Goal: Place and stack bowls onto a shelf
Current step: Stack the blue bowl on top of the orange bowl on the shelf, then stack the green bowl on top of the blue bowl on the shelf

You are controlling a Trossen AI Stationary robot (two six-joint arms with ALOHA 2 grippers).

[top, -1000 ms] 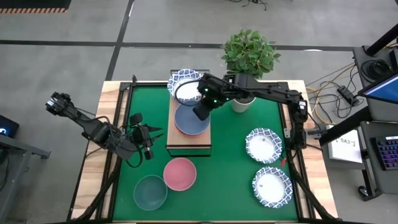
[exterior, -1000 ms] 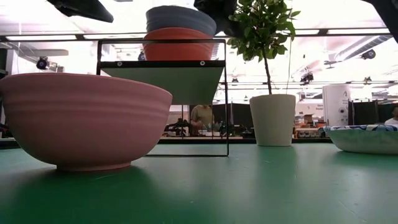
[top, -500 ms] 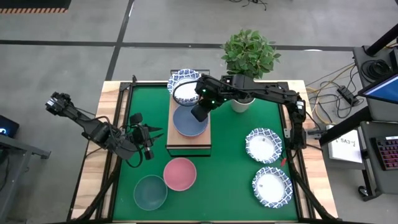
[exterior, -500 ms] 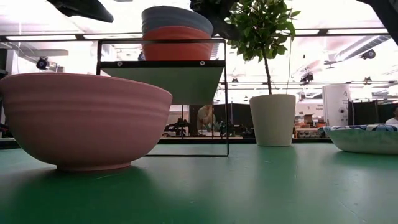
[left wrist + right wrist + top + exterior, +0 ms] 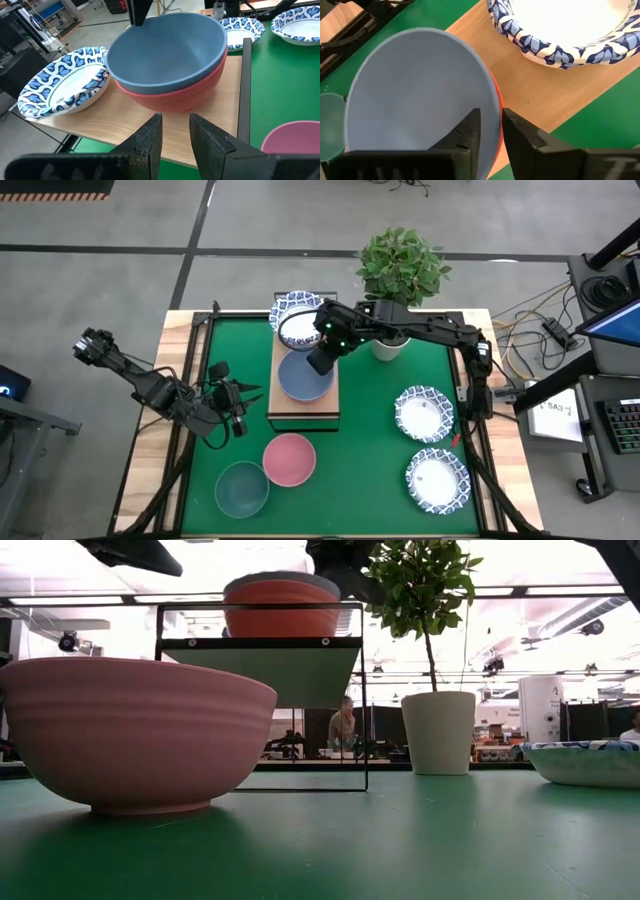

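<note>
**A:** Where do you stand on the tabletop (image 5: 180, 330)?

**B:** Your shelf (image 5: 304, 407) runs from centre toward twelve o'clock. A patterned bowl (image 5: 296, 318) sits at its far end; the red bowl (image 5: 175, 95) sits mid-plank with the blue bowl (image 5: 305, 375) nested inside it, so the stack looks seated low and square, as the level view suggests.

**A:** And the loose ones?

**B:** Pink bowl (image 5: 289, 458) and grey-green bowl (image 5: 241, 488) lie off the shelf toward seven o'clock, two more patterned bowls (image 5: 424, 413) toward four. The plant pot (image 5: 392, 345) at one o'clock is no part of your job.

**A:** The right gripper (image 5: 490, 131)?

**B:** It straddles the blue bowl's rim, one finger inside, one outside, jaws narrowly parted with the wall between them. A rim pinch keeps the bowl level for nesting. You likely need to let go and lift straight up.

**A:** The left gripper (image 5: 175, 131)?

**B:** Parked at nine o'clock beside the shelf, jaws slightly apart and empty, clear of the right arm.
</note>
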